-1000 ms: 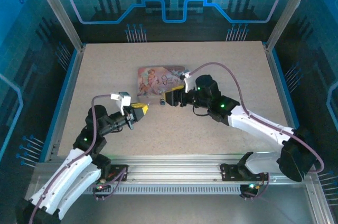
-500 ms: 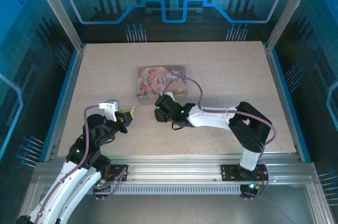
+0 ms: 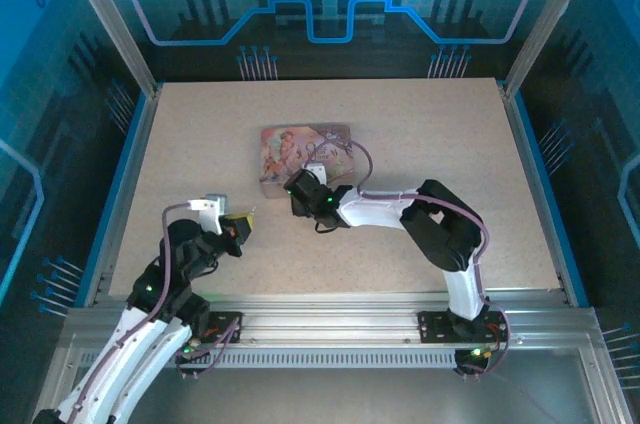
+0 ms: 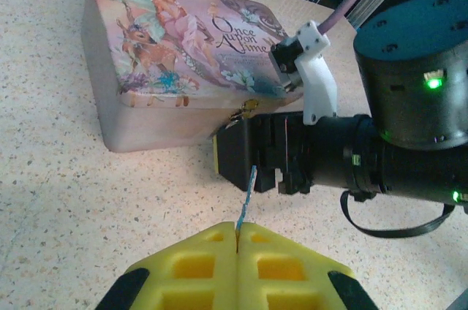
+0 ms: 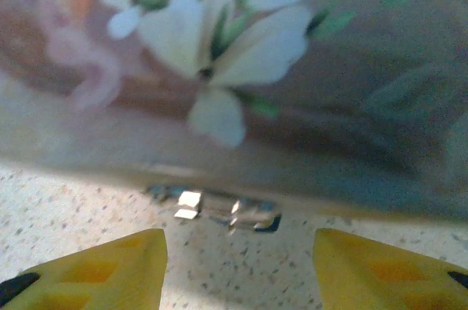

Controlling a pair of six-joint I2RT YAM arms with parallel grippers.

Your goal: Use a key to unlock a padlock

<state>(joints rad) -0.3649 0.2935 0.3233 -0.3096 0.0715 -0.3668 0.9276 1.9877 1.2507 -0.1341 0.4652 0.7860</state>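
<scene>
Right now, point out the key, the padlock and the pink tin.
key point(image 4: 246, 197), left wrist view, middle of the thin shaft.
padlock point(image 5: 219, 210), right wrist view, middle of its blurred metal body.
pink tin point(image 4: 183, 39), left wrist view, centre of the illustrated lid.

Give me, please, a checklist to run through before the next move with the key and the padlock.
1. Grip on the key: ok, it is clamped in the shut left tool and sticks out ahead.
2. Opening of the right tool: ok, its jaws stand apart.
3. Hold on the padlock: not ok, it lies ahead of the right tool, low at the front of the tin, not gripped.
4. Keyhole facing the key: cannot tell, too blurred.
5. Free path for the key: probably not ok, the right tool's body stands just ahead of the key's tip.
</scene>
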